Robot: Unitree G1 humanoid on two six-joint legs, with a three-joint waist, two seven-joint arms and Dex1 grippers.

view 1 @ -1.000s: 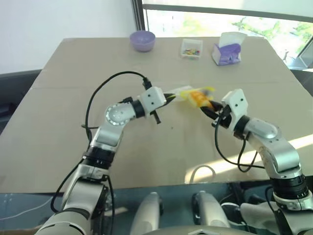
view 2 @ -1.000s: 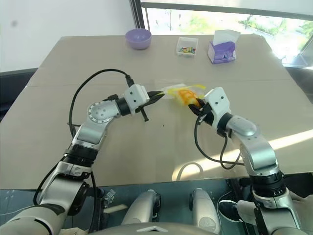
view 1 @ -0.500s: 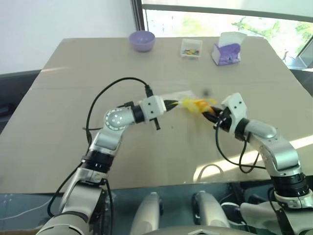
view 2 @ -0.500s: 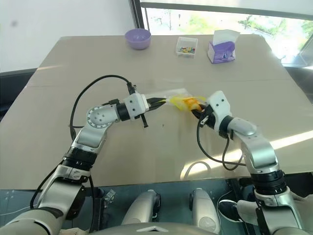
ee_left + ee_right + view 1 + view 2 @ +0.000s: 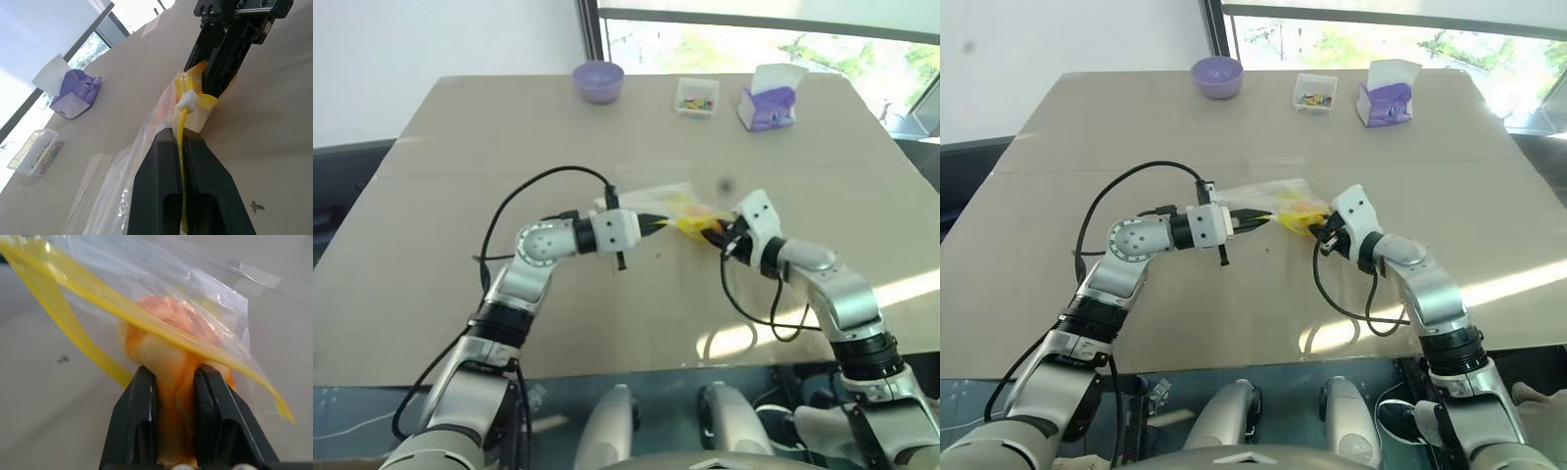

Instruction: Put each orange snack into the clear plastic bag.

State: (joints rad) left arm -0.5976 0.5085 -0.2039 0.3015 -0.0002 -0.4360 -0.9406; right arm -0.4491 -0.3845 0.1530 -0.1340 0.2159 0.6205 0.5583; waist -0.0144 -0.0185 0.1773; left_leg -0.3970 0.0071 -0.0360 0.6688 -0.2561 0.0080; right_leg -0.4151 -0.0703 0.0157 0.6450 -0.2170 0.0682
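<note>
Tan table point(image 5: 450, 147) beneath a bright sunlit window point(image 5: 754, 44).

You are looking at what seems an office or lab room: a broad beige surface point(image 5: 460, 196) is filling the middle, a large window point(image 5: 783, 39) is letting in daylight along the far side, and a purple bowl point(image 5: 598, 80), a small clear box point(image 5: 697, 97) and a tissue box point(image 5: 768, 103) are sitting at the far edge.
</note>
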